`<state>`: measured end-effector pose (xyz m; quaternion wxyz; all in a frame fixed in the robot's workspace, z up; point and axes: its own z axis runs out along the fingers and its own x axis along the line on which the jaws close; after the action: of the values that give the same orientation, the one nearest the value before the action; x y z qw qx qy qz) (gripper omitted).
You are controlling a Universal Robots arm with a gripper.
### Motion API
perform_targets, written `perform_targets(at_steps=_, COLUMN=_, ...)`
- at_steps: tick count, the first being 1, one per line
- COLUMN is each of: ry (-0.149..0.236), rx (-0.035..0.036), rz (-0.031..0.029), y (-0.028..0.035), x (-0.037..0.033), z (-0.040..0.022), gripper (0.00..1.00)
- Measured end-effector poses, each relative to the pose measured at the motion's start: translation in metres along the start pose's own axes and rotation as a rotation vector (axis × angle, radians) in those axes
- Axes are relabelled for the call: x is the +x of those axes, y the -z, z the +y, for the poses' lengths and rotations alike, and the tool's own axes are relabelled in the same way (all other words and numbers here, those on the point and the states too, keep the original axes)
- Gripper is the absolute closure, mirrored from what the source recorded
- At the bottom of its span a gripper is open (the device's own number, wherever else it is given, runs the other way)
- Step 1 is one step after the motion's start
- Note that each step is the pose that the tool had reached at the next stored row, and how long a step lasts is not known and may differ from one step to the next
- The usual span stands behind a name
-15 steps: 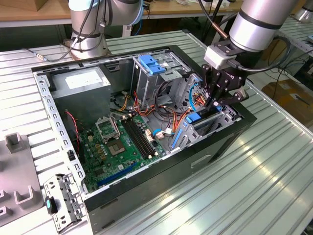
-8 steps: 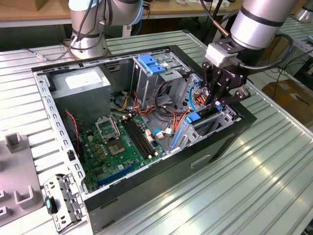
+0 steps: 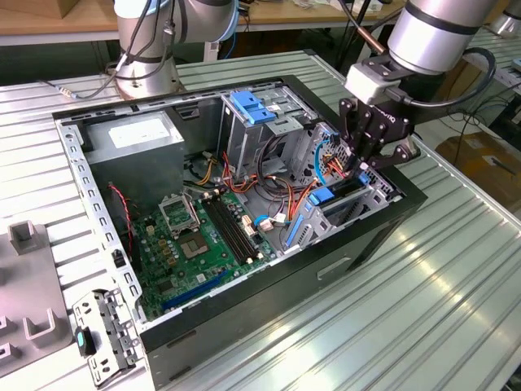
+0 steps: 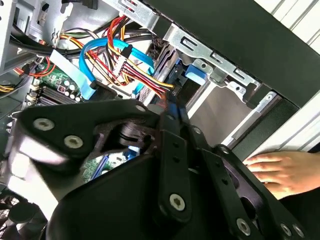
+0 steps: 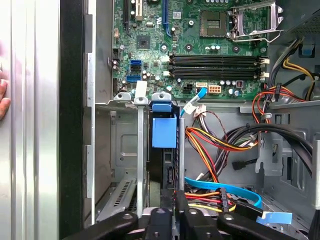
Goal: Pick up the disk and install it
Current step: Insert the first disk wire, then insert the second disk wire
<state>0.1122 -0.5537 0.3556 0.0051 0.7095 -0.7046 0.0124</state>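
1. Black gripper [image 5: 175, 212] linkage sits nearest the lens in both wrist views; its fingers reach down into the drive cage [image 5: 142, 150], seemingly pinched on the upright disk [image 5: 164, 150] – how firmly, I cannot tell.
2. Disk stands edge-up in the bay, at about 3 o'clock in the open computer case [image 3: 77, 175] in the exterior view.
3. Likely dense, rigid and shock-sensitive (a judgement) – best held by its blue plastic rails.
4. Second wrist view adds a person's hand [image 4: 280, 170] on the table; first wrist view lays out the motherboard [image 5: 200, 45].
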Motion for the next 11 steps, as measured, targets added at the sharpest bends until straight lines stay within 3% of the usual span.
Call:
perform_targets(at_steps=1, ry=0.0, rx=0.0, rz=0.0001, y=0.0, x=0.0, z=0.0, gripper=0.89)
perform_targets(at_steps=11, ry=0.001, rx=0.0, rz=0.0001, y=0.0, x=0.0, z=0.0, gripper=0.89)
